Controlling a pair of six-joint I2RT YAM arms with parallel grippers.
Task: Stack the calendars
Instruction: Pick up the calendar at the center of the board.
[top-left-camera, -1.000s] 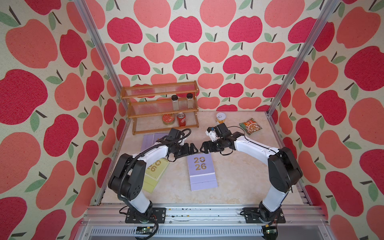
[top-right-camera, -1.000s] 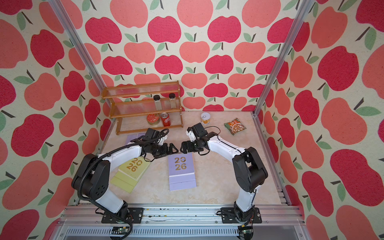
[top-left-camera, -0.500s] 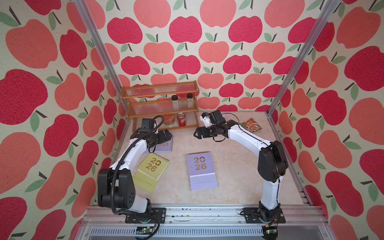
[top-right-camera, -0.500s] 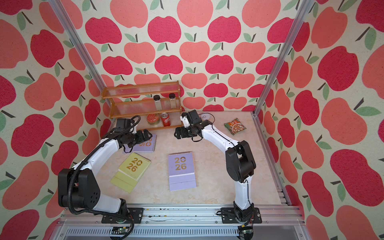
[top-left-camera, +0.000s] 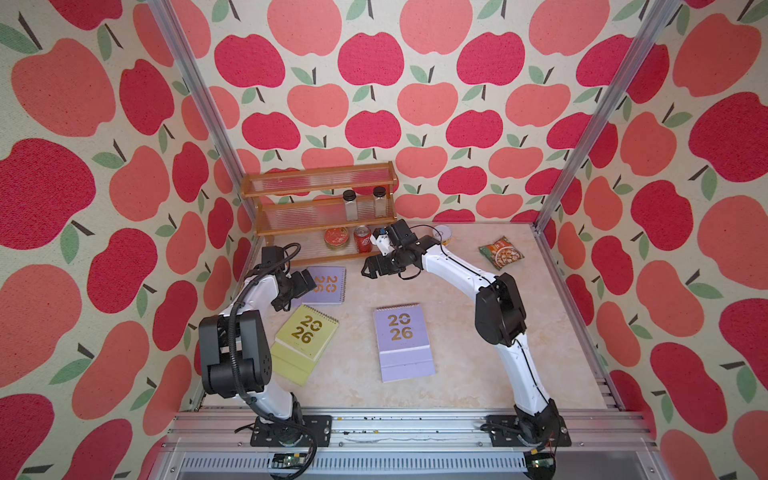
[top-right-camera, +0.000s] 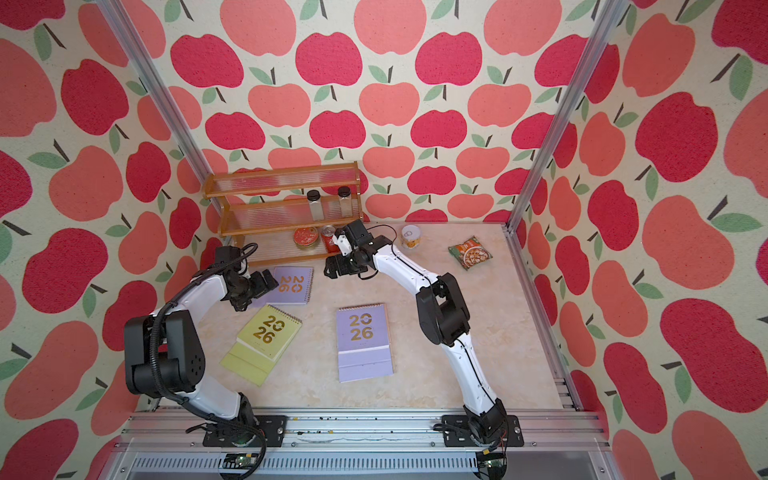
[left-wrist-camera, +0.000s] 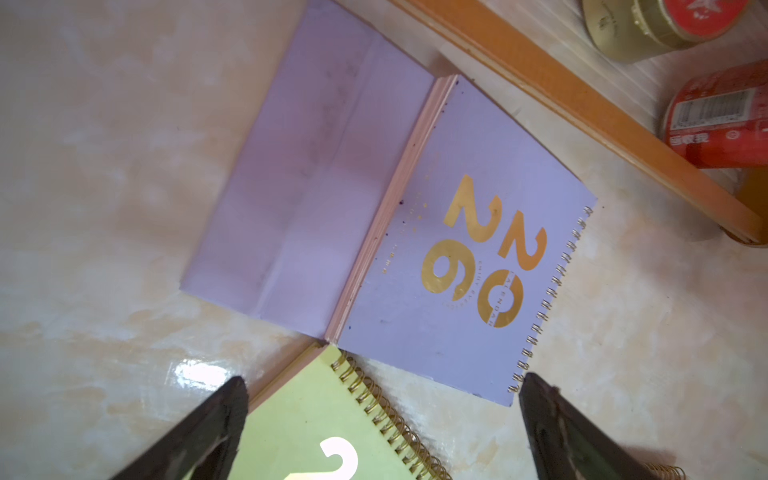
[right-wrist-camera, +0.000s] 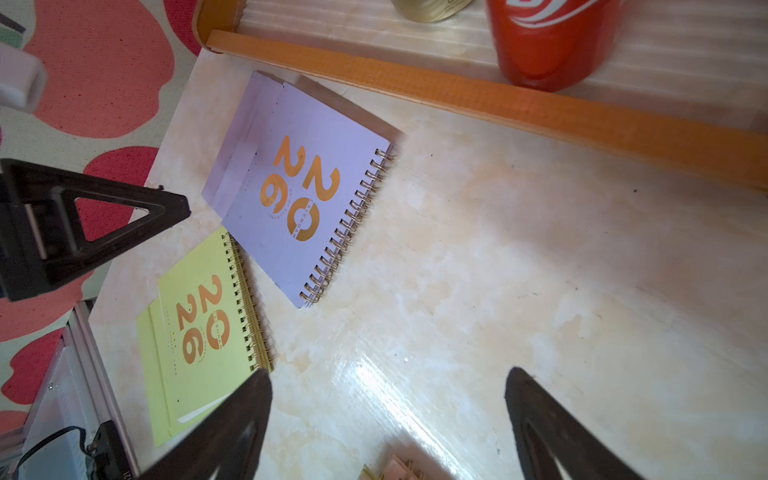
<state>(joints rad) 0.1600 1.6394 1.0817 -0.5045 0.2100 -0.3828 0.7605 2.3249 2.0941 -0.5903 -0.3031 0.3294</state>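
A: First entry?
B: One lilac calendar, flat, partly under the left gripper. Jaws spread wide, empty.
A: Next?
B: One yellow-green calendar, just in front of that gripper, its corner meeting the lilac one. The lower sheet may be another calendar; unclear.
A: Third?
B: A second lilac calendar, well in front of the right gripper, which hovers open and holds nothing. A red can on the wooden rack is just beside it.

Walls papered with apples, marbled beige tabletop glossed by light, wooden rack set just beyond the right pincer.
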